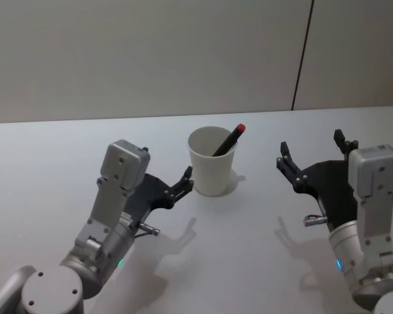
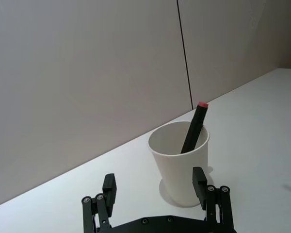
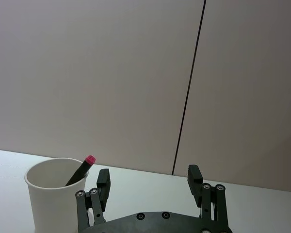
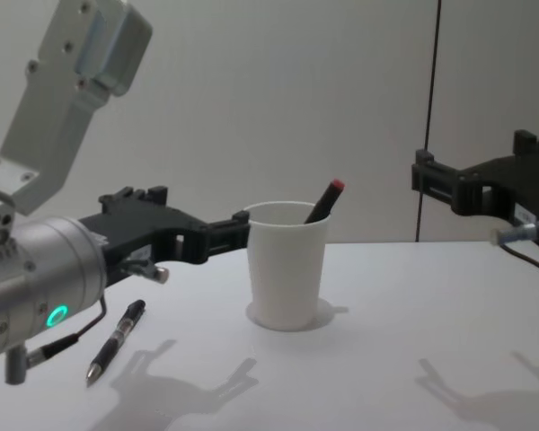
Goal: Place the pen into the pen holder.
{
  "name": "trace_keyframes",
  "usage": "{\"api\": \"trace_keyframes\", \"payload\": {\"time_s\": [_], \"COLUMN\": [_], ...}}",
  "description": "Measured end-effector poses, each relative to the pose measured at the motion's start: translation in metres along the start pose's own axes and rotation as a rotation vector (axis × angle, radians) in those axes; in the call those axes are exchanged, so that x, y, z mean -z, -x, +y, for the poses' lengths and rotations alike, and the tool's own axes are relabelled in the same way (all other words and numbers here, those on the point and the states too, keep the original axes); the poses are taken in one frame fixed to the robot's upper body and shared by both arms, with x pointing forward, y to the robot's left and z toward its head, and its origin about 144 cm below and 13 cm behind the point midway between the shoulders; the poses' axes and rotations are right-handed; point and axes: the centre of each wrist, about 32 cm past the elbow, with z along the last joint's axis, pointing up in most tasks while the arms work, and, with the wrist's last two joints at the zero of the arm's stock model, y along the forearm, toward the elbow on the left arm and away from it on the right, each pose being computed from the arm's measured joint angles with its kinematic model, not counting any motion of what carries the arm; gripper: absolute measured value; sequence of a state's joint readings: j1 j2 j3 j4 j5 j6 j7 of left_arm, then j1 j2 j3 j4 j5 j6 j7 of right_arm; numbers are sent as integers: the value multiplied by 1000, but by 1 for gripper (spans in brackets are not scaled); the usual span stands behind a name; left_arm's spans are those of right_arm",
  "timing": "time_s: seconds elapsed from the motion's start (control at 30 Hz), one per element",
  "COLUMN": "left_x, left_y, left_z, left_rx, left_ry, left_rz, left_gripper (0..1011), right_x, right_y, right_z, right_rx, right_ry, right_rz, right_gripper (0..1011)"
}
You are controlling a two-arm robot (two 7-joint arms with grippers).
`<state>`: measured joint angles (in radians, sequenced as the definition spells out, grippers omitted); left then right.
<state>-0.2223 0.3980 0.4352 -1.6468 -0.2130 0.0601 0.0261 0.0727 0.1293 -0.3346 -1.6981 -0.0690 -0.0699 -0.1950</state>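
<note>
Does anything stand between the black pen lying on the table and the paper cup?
Nothing visible on the table between the black pen and the white paper cup. The open left hand hangs above that gap; a red-capped black pen already leans inside.

— How does the left arm [image 1: 111, 216] sit?
— It comes in from the lower left, bent, with the wrist pointing forward and toward the middle. The left gripper [image 1: 182, 183] is level and low, its fingers [image 2: 109, 187] spread well apart and empty. A green light glows on the wrist housing [image 4: 56, 316].
— And the right arm [image 1: 373, 216]?
— It stands on the right, forearm upright. The right gripper [image 1: 311, 142] points forward, held a little higher in the chest view, its fingers [image 3: 194, 174] wide apart and empty too.
</note>
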Motion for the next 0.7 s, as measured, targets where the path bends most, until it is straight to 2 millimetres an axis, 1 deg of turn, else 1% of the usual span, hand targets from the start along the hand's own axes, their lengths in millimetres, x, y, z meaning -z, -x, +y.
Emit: {"api": "trace_keyframes", "payload": {"time_s": [0.17,0.4,0.7], "left_x": [0,1,5], "left_y": [-5,-16,-29], "left_z": [2,4,5], "left_rx": [-19,-37,-25], "left_ry": [-29,-84,-140], "left_rz": [6,2,-13], "left_gripper": [1004,1004,1004], "right_x": [0,0,0], "right_y": [0,0,0], "right_z": [-1,-1,-2], "right_rx": [1,3,4], "right_ry": [0,1,2], "right_rz": [1,2,2], "right_gripper": [1001,1001,1001]}}
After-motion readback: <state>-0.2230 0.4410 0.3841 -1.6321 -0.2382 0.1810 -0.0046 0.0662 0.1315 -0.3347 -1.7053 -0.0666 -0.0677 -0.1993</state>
